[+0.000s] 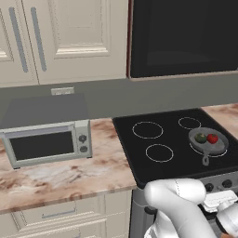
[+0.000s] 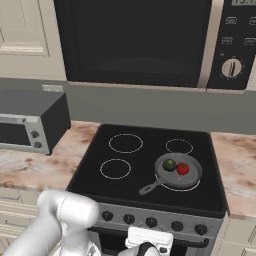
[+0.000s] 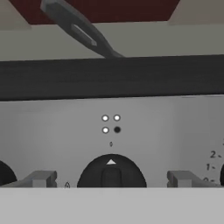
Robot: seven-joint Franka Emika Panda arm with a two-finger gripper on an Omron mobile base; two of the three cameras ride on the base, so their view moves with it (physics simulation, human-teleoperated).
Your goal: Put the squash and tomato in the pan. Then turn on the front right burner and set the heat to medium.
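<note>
The grey pan (image 1: 218, 146) (image 2: 192, 179) sits on the front right burner of the black stove top. Inside it lie the dark green squash (image 1: 201, 137) (image 2: 169, 164) and the red tomato (image 1: 212, 138) (image 2: 183, 168), side by side. My gripper (image 3: 111, 179) is open in front of the stove's control panel. A black knob (image 3: 111, 173) with a white pointer facing up is centred between its fingertips (image 3: 41, 178), which stand clear of it. Above this knob is a square of dots with the lower right one dark. The pan's handle (image 3: 78, 30) shows beyond the stove's edge above.
A row of black knobs (image 2: 151, 222) runs along the stove front. A toaster oven (image 1: 46, 144) stands on the marble counter (image 1: 69, 176) to the left. A black microwave (image 2: 135, 40) hangs above the stove. Numbers are printed on the panel at the right (image 3: 212, 161).
</note>
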